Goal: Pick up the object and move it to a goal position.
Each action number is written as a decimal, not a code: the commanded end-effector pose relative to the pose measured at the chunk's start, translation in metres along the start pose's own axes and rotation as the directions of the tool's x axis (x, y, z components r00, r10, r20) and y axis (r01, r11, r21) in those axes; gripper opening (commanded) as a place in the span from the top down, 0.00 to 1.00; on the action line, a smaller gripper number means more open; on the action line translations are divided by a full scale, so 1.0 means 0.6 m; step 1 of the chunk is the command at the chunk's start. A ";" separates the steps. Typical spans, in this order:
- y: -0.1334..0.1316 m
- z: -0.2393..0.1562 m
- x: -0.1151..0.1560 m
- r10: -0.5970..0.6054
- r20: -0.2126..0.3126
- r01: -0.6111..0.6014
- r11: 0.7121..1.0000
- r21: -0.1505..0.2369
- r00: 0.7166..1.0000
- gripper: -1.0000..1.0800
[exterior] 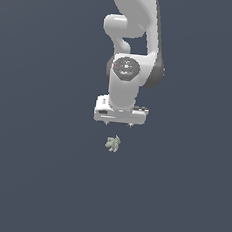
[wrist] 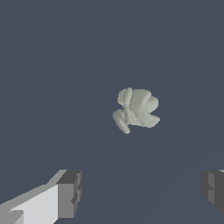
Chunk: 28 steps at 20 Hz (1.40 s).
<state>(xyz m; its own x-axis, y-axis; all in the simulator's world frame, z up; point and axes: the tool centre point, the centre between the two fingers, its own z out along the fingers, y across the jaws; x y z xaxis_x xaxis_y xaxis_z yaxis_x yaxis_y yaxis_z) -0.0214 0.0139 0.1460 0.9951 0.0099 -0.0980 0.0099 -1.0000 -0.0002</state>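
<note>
The object (exterior: 113, 144) is a tiny pale grey-green lump with small pointed bits, lying on the flat dark grey ground. My white gripper (exterior: 119, 123) hangs just above and behind it in the exterior view, apart from it. In the wrist view the object (wrist: 137, 109) lies ahead of the gap between my two fingers (wrist: 70, 192), which stand wide apart. The gripper (wrist: 140, 192) is open and empty.
The white arm (exterior: 130, 44) rises behind the gripper. A plain dark grey floor (exterior: 42, 171) fills the rest of both views. No goal marker shows.
</note>
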 end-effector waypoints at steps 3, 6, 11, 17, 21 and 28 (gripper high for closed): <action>0.000 0.001 0.001 0.003 -0.001 -0.003 1.000 0.000 1.000 0.04; 0.001 0.006 0.007 0.018 -0.007 -0.018 1.000 0.001 1.000 0.04; 0.007 0.028 0.025 0.073 -0.031 -0.073 0.997 0.005 0.997 0.04; 0.019 0.066 0.057 0.168 -0.074 -0.168 0.986 0.015 0.983 0.04; 0.024 0.082 0.068 0.206 -0.090 -0.205 0.979 0.019 0.974 0.04; 0.025 0.088 0.070 0.214 -0.092 -0.213 0.977 0.020 0.972 0.04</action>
<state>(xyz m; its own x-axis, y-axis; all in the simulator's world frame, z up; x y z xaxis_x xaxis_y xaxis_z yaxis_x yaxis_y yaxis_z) 0.0155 -0.0008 0.0900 0.9789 -0.2041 -0.0033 -0.2041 -0.9789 0.0005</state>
